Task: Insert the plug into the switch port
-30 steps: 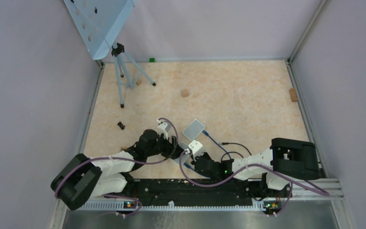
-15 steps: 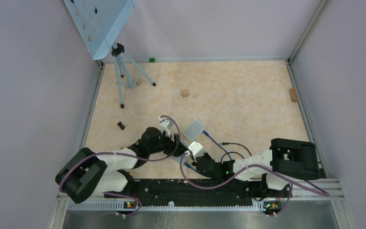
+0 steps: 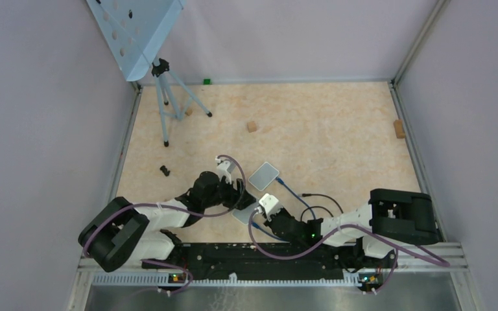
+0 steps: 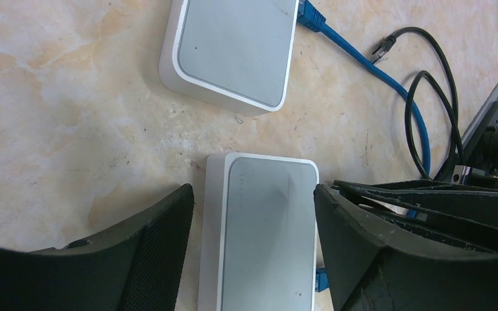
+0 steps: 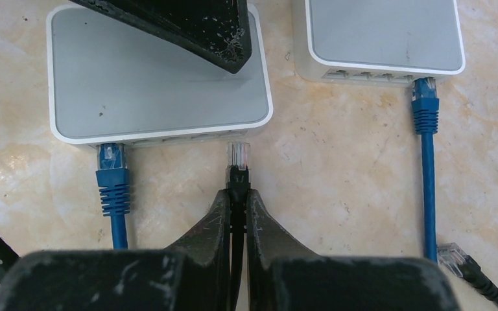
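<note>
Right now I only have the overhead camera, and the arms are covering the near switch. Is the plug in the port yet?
Observer: Not yet. In the right wrist view, the plug has only its tip at the near switch; most of its body is still outside.
Operator: Is the right gripper actually holding it?
Observer: Yes, it is shut on the black cable just behind the plug.
Operator: And the other arm?
Observer: The left gripper is open, with its fingers on either side of that switch.
</note>
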